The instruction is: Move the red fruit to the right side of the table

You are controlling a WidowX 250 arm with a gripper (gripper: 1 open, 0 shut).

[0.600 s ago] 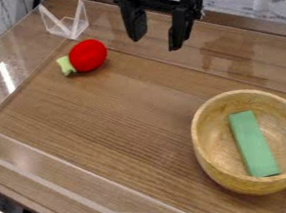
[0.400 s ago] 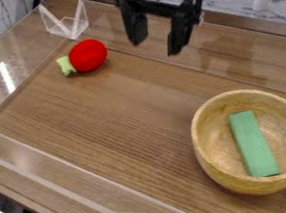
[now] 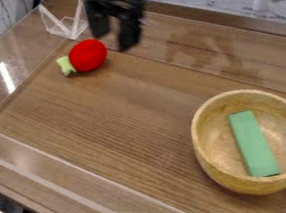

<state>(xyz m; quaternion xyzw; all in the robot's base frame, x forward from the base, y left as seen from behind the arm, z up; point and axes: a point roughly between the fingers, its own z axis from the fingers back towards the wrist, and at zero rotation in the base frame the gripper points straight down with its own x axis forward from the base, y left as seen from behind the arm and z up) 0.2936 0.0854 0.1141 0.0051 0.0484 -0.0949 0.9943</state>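
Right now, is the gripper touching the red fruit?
Cannot tell. In the camera view the open gripper sits just up and right of the red fruit; one blurred finger's outline meets the fruit's edge, but neither contact nor a gap shows plainly.

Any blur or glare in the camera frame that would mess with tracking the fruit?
Camera view: the gripper is motion-blurred, its open fingers smeared dark; the red fruit beside it stays sharp and evenly lit. Pale glare streaks lie across the far part of the table and on the clear walls. The bowl and green bar are crisp, with soft shadow inside the bowl.
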